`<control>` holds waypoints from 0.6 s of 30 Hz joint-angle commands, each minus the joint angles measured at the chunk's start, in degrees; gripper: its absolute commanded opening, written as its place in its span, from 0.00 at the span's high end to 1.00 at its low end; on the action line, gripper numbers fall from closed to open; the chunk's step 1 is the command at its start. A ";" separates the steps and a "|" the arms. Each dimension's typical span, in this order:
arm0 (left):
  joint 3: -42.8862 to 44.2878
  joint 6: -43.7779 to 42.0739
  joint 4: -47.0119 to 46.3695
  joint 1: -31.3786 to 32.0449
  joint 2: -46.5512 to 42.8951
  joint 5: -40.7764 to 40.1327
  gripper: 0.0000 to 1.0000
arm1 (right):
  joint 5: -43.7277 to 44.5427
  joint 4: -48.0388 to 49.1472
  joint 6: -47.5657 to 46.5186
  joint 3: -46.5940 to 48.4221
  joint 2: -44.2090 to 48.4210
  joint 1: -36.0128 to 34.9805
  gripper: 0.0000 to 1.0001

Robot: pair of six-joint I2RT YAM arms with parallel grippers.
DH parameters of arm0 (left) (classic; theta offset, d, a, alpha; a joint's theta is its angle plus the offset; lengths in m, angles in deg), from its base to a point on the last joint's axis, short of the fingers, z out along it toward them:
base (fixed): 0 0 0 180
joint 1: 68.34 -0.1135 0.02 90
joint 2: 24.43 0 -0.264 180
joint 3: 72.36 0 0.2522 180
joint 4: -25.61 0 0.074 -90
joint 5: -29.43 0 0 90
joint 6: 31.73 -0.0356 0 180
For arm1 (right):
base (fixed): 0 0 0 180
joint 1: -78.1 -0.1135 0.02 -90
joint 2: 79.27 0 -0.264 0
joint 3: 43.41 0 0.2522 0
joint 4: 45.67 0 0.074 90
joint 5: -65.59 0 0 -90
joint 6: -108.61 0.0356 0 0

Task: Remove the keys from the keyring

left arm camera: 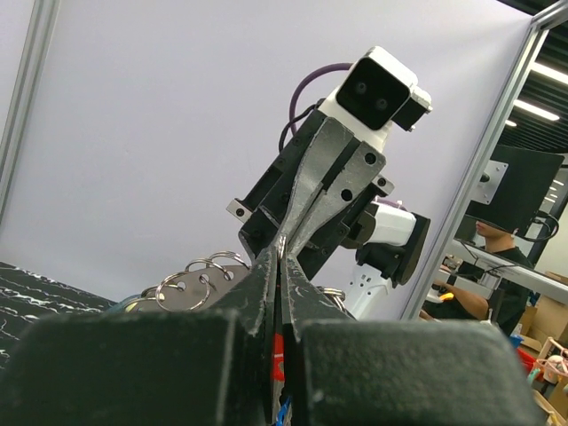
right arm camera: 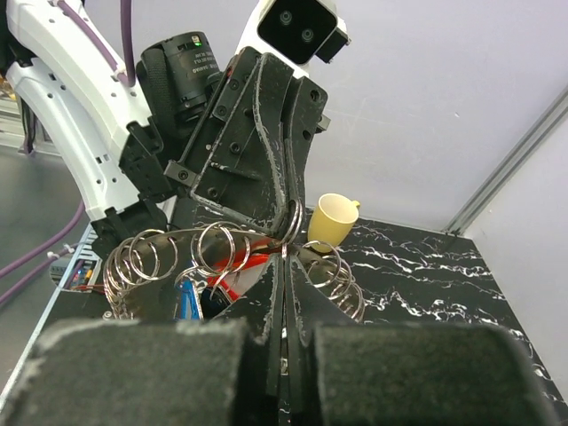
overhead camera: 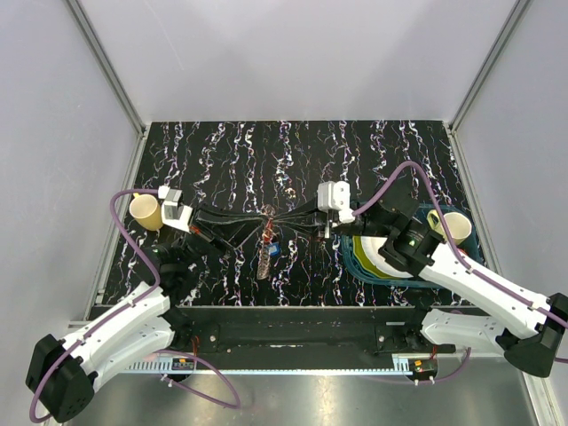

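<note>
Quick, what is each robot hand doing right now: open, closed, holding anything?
Left hand: closed, pinching the keyring.
Right hand: closed, pinching the same keyring from the opposite side.

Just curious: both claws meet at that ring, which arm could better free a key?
Probably right: left claw and right claw both pinch the keyring, yet right's camera shows the red key clearly.

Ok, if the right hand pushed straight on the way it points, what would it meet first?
The left hand, tip to tip with the right hand; only a loop of the keyring seems to sit between them.
</note>
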 commanded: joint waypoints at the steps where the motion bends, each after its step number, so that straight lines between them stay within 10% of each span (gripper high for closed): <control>1: 1.90 -1.72 -0.60 -0.03 -0.46 -2.50 1.00 | 1.01 -0.94 -2.29 0.93 -0.51 -2.00 1.00; 18: 1.72 -4.09 4.24 -0.21 -2.31 -4.35 1.00 | 3.20 -1.56 -2.64 1.01 -0.95 -3.41 1.00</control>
